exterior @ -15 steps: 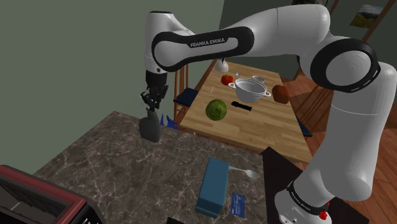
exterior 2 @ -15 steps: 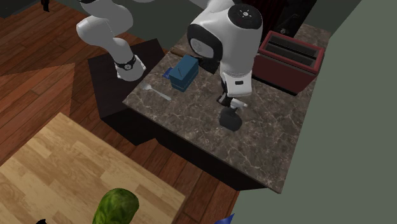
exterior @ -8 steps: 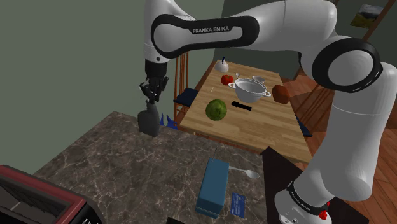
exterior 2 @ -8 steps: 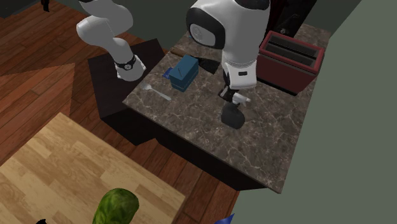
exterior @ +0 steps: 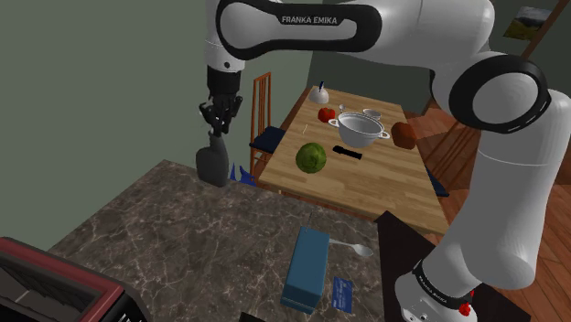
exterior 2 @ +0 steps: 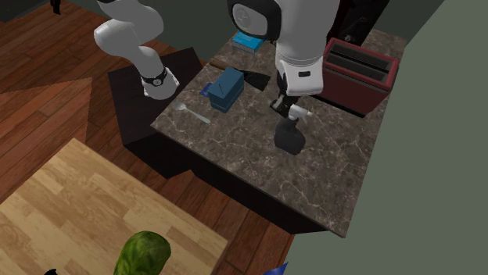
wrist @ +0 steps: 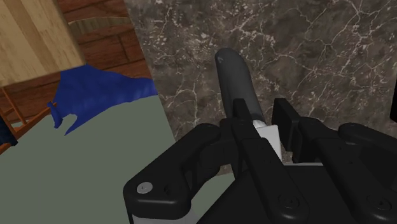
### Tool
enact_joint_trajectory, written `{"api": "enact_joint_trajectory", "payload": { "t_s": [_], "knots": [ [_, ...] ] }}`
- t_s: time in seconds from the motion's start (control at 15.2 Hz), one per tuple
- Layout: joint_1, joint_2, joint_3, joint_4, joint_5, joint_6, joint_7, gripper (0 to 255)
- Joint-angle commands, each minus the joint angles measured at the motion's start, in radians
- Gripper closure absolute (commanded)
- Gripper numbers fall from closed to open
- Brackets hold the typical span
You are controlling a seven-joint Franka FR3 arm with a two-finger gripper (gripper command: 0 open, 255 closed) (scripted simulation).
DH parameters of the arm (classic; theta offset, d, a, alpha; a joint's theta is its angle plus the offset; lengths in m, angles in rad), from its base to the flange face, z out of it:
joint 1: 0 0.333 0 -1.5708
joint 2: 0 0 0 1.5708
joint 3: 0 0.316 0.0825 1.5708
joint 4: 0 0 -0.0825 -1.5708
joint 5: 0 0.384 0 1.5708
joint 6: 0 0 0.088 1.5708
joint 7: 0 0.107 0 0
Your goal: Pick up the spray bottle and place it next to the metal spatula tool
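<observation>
Plainly, the all-black two-finger gripper pinches the white neck of the dark grey, smooth-bodied spray bottle. The bottle hangs straight below the gripper, long axis upright. In the wrist view the fingers clasp the neck and the rounded body points down at the dark, white-veined marble counter. The bottle sits over the counter's far edge in the shoulder view and seems just clear of the stone, though I cannot be sure. The thin, pale metal utensil lies flat, well apart, toward that view's lower right, just beside the blue rectangular box. The carry, I judge, runs toward the shoulder camera, to the dark spatula between the box and the toaster.
</observation>
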Motion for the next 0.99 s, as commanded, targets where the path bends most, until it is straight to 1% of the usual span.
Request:
{"api": "enact_joint_trajectory", "payload": {
  "t_s": [0.0,0.46,0.92],
  "knots": [
    [0.001,0.002,0.0,0.027,0.0,-0.026,0.0,255],
    [0.064,-0.106,0.043,-0.017,0.012,-0.083,0.11,255],
    [0.14,-0.164,0.092,0.015,0.012,-0.168,0.235,255]
  ]
}}
